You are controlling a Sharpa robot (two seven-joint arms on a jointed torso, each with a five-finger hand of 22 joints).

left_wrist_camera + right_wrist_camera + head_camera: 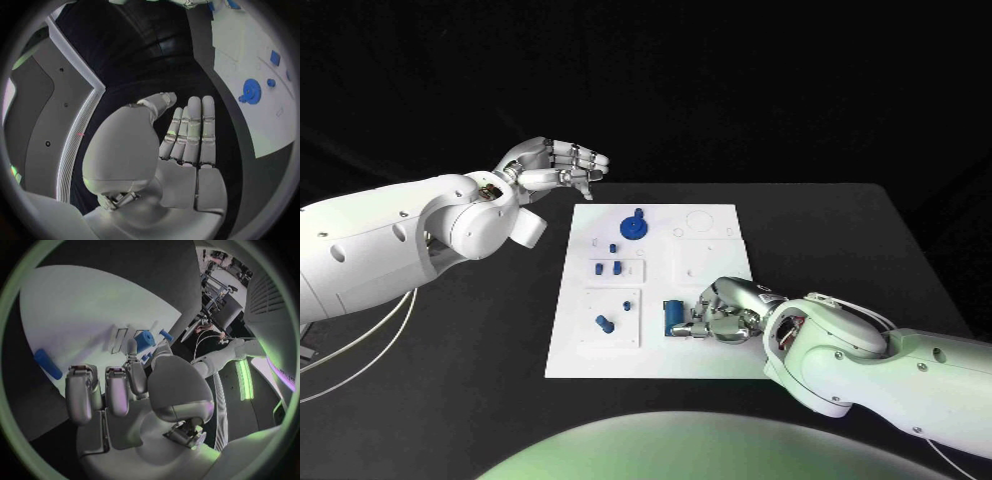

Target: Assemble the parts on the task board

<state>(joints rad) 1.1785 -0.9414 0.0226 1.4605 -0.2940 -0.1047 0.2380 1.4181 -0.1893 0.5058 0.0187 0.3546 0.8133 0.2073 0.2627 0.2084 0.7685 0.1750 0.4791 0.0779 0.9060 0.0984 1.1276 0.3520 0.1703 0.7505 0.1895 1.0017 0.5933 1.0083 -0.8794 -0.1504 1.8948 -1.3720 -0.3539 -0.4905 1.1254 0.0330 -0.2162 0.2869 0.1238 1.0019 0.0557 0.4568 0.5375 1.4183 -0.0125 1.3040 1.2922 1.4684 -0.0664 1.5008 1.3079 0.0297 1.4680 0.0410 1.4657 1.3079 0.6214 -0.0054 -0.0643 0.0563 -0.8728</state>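
- 2 hands: the left hand (557, 165) hovers in the upper left of the frame, off the task board (646, 345), fingers loosely curled apart and holding nothing
- 1 right hand (721, 312) hovers over the board's lower right, fingers curled beside a blue cylinder (672, 316); whether it grips the cylinder cannot be told
- 1 blue gear (633, 226) sits near the board's top
- 5 small blue pieces: 3 mid-board (607, 264), 2 lower left (604, 323)

- I see the black tabletop (862, 240) stretching out to both sides, matte and dark under the light.
- Behind its far edge I make out only a black backdrop (733, 80).
- Pale cables (358, 360) loop over the tabletop's near left part.
- In the right wrist view, metal racks (215, 282) stand in the room beyond.
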